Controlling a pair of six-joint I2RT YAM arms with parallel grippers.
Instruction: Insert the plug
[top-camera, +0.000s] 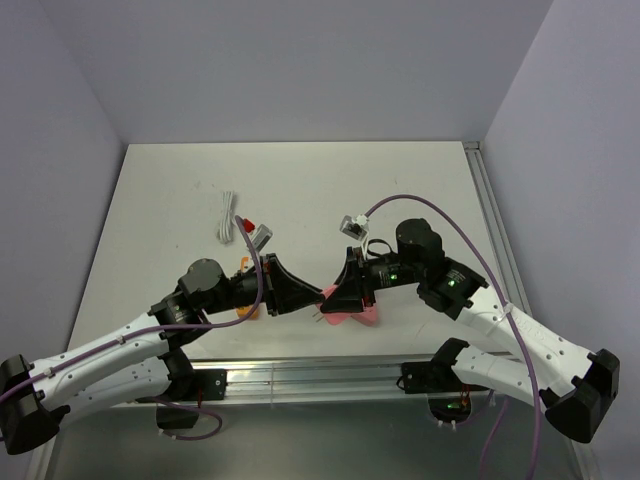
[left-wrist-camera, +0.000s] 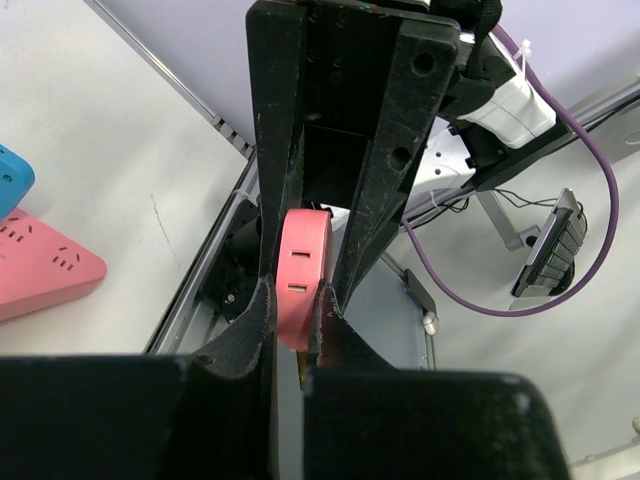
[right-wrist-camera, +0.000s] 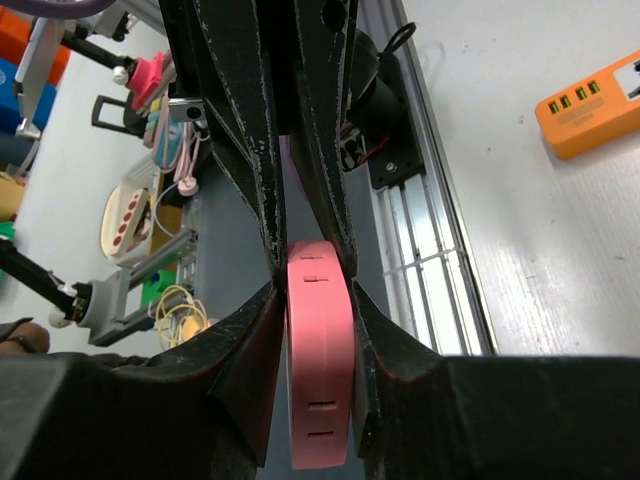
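The blue plug (left-wrist-camera: 10, 180) shows only at the left edge of the left wrist view, at the far end of the pink triangular socket block (left-wrist-camera: 45, 268), which lies on the table. In the top view the block (top-camera: 358, 317) lies under my right gripper and the blue plug is hidden. My left gripper (top-camera: 312, 293) and right gripper (top-camera: 337, 292) meet tip to tip above the table's near edge. The left one is shut on, and the right one still part open around, one pink square plug (left-wrist-camera: 300, 270), also seen in the right wrist view (right-wrist-camera: 320, 360). A metal prong (left-wrist-camera: 300, 368) sticks out below it.
An orange power strip (top-camera: 240, 312) lies under my left arm and shows in the right wrist view (right-wrist-camera: 590, 100). A white cable (top-camera: 227, 215) and a red-and-white adapter (top-camera: 252, 233) lie farther back. The table's rail (right-wrist-camera: 430, 260) runs close below the grippers.
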